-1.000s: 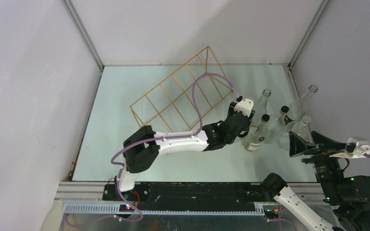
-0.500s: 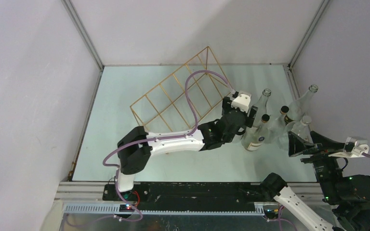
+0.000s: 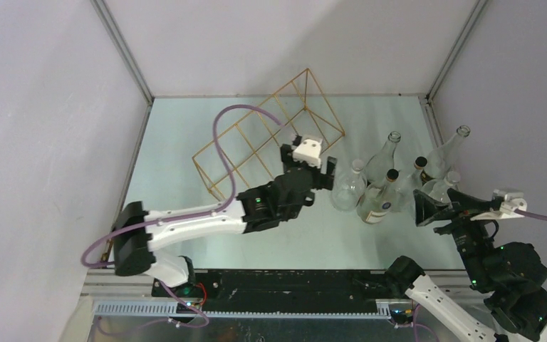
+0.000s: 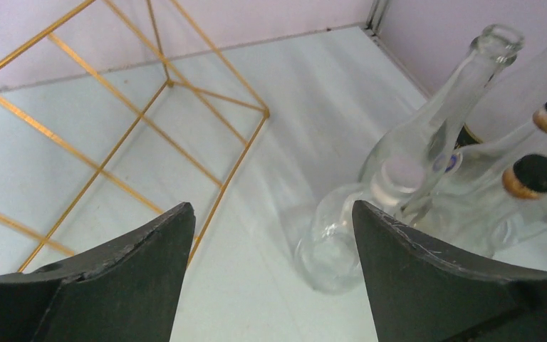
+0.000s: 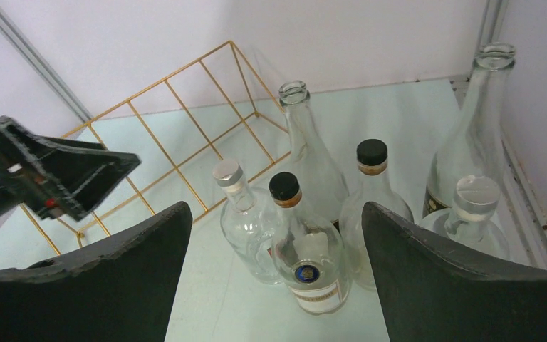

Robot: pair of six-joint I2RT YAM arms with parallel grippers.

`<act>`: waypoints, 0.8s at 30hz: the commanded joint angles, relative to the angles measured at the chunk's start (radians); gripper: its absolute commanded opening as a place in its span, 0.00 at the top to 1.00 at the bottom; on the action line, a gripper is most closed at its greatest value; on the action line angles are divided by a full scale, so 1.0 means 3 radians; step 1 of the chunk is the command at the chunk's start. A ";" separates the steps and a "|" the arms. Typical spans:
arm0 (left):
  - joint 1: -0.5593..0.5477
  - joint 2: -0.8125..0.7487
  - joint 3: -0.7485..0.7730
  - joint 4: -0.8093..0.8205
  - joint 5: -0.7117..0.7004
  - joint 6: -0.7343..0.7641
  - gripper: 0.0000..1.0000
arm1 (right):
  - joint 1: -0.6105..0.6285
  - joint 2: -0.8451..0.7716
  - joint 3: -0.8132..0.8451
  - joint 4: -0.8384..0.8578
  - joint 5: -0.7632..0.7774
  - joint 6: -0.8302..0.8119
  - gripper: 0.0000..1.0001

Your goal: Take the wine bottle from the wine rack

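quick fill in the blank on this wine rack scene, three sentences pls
1. The wine rack's cells are all ___.
2. ___ bottles stand upright on the table to the right of the rack.
3. The left gripper's jaws are ___, holding nothing.
Missing words: empty; six; open

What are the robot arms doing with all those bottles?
The job is taking bottles off the gold rack, and it holds none. Six bottles stand on the table to its right. The left gripper is open beside the small clear bottle, touching nothing. The right gripper is open too, on the group's other side, holding nothing.
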 commanded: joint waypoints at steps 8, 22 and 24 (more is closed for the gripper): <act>0.0147 -0.1633 -0.1339 -0.1404 0.0040 -0.1732 0.13 | 0.0019 0.0241 -0.0035 0.0093 -0.0009 0.0041 0.08; 0.1249 -0.3435 -0.2741 -0.2036 0.0425 -0.2471 0.18 | 0.0016 0.0200 -0.0264 0.0114 -0.0090 0.0425 0.11; 0.1702 -0.3497 -0.2775 -0.1983 0.0735 -0.2307 0.19 | 0.0016 0.0206 -0.0268 0.0100 -0.0088 0.0462 0.11</act>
